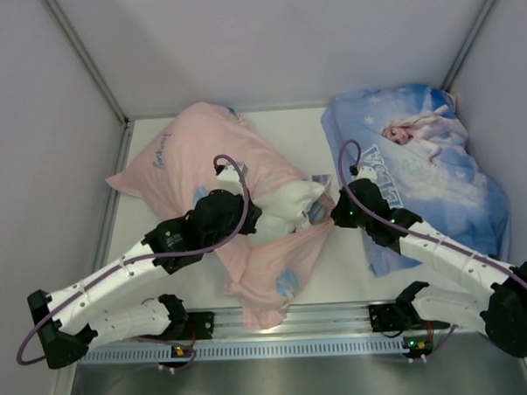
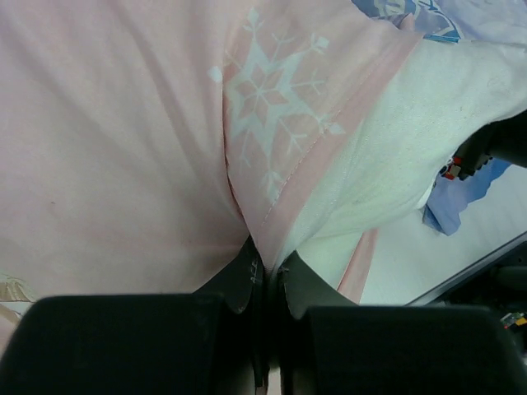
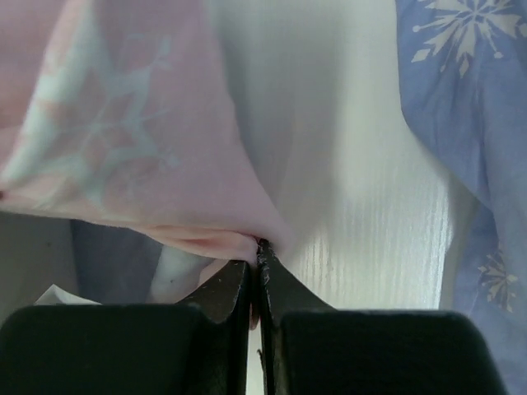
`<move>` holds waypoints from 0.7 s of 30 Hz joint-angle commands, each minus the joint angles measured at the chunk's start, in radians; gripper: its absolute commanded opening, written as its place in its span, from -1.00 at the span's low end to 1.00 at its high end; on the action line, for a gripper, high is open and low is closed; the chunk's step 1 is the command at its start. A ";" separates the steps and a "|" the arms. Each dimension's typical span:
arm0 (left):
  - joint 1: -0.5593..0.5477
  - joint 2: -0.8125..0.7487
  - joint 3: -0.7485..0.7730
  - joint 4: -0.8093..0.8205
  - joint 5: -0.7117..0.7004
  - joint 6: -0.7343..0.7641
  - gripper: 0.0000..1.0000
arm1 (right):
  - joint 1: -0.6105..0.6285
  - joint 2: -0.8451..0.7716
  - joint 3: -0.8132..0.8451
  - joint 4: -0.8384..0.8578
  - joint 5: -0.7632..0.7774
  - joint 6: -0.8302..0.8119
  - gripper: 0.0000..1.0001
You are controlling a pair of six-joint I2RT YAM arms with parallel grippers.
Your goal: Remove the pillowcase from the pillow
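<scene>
As two pincers (image 2: 265, 276) (image 3: 257, 267) pinch one pillowcase (image 1: 183, 157), one pillow (image 1: 286, 205) shows.

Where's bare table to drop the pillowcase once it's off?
Two bare table patches: at the back, between the pink pillowcase and the blue pillow; in front, between the pillowcase's hanging end and the right arm. The middle, around the white pillow, is crowded.

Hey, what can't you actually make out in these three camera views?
Top view: most of the pillow, wrapped by the pillowcase.
Left wrist view: how much seam the left tool pinches; its tips cover it.
Right wrist view: how much hem the right tool pinches; its tips cover it.
</scene>
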 commanded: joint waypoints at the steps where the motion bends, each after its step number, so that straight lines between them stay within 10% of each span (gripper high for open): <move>1: 0.004 -0.094 0.020 -0.076 -0.042 -0.007 -1.00 | -0.034 0.022 -0.019 0.012 0.058 -0.053 -1.00; 4: 0.004 -0.066 0.025 -0.067 -0.010 -0.019 -1.00 | -0.032 0.003 -0.062 0.130 -0.177 -0.077 -0.91; 7: 0.006 0.004 0.032 0.022 0.027 0.001 -1.00 | -0.023 -0.046 -0.067 0.206 -0.299 -0.071 0.15; 10: 0.021 0.124 0.072 0.079 0.042 0.028 -1.00 | -0.021 -0.137 -0.065 0.154 -0.273 -0.059 0.38; 21: 0.059 0.405 0.284 0.190 0.159 -0.028 -1.00 | -0.017 -0.436 -0.313 0.278 -0.390 0.258 0.31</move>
